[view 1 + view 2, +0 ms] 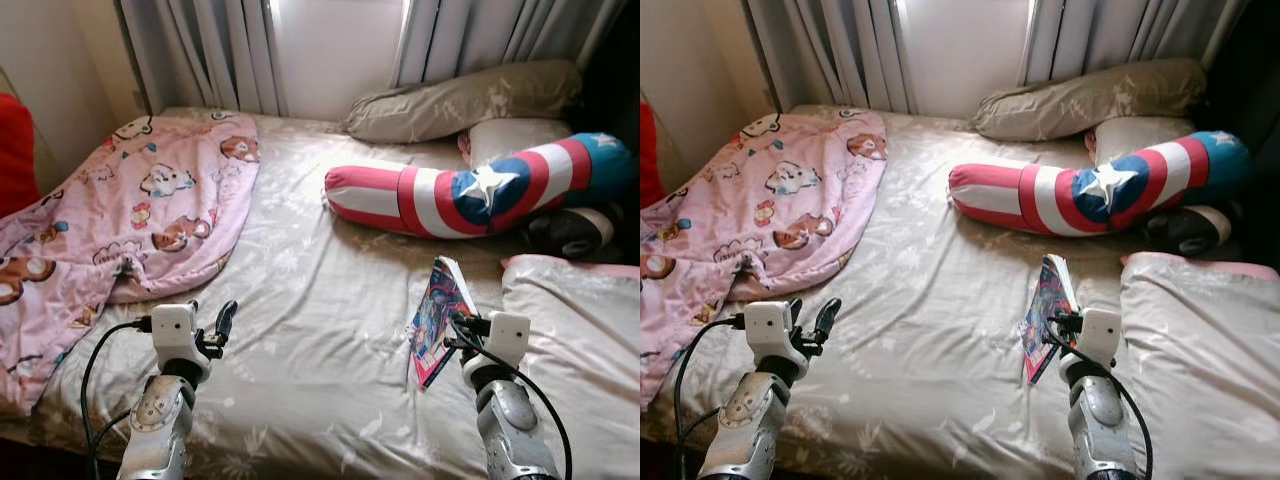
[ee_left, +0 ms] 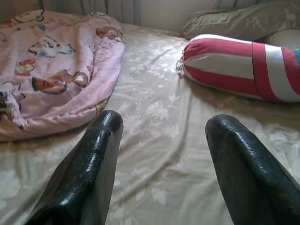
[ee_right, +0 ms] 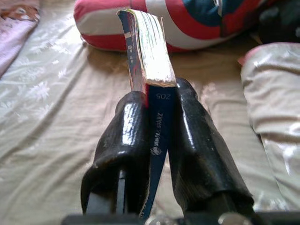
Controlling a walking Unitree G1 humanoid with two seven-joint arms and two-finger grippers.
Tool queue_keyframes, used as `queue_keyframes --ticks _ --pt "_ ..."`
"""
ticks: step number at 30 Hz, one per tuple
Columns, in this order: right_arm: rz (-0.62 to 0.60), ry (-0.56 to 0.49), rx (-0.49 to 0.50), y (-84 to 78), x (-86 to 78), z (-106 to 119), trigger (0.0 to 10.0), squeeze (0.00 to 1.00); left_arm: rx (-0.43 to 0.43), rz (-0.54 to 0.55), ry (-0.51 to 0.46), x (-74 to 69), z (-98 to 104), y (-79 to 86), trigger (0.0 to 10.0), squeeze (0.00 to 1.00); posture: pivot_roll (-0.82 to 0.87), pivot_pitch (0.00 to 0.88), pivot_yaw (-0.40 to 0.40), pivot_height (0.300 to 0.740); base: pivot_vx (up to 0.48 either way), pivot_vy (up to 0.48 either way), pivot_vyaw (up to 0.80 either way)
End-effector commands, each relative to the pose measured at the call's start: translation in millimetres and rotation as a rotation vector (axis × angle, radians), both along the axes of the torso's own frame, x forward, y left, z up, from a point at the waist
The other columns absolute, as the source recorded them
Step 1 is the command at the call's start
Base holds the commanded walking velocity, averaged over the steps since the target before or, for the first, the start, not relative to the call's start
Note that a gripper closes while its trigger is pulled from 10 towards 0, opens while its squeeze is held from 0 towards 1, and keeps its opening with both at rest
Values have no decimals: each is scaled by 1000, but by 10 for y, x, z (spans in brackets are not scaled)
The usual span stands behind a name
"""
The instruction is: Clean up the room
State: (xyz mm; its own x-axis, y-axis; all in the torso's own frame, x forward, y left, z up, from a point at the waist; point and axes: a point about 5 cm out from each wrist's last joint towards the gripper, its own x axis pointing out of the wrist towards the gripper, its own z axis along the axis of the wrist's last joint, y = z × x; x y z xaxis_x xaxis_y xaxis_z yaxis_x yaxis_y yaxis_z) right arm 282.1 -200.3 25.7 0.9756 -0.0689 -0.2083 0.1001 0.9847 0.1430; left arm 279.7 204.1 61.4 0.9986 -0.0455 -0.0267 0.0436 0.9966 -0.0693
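Head views first: the bed (image 1: 300,300), under a beige flowered sheet, runs up to grey curtains (image 1: 220,50) at its far edge. A pink cartoon-print blanket (image 1: 130,220) lies crumpled over the bed's left side and spills off that edge. Near the far right corner a grey-beige pillow (image 1: 460,100) rests against the curtains, with a red, white and blue star bolster (image 1: 470,190) stretched just in front of it. Something dark (image 1: 575,230) sits beside the bolster's right end, possibly another cushion, too shadowed to name. A pale quilt (image 1: 570,340) with a pink hem covers the bed's near right corner. The right tool (image 1: 452,335) is raised above the sheet close to that quilt, clenched on a colourful book (image 1: 438,315) that is held tilted in the air. The left tool (image 1: 222,325) is raised over the near left part of the bed.

Left wrist view: the two black fingers (image 2: 89,173) are spread apart, released, with bare sheet between them.

Right wrist view: both fingers (image 3: 126,150) press the book's dark blue cover (image 3: 157,140), its pages fanning above them towards the bolster.
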Motion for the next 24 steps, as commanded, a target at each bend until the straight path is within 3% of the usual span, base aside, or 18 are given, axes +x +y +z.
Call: queue_keyframes --ticks 1,16,24 --pt "-13 -60 -10 -37 83 120 10000 0 18 -8 5 -2 14 -2 10000 0 63 54 -30 672 0 0 0" --pt "-4 -89 -26 -58 164 192 10000 0 19 9 1 -7 15 21 10000 0 63 57 -29 658 0 0 0" --pt "54 -96 -17 96 222 205 10000 0 18 8 -2 11 33 15 10000 0 60 64 -22 658 0 0 0"
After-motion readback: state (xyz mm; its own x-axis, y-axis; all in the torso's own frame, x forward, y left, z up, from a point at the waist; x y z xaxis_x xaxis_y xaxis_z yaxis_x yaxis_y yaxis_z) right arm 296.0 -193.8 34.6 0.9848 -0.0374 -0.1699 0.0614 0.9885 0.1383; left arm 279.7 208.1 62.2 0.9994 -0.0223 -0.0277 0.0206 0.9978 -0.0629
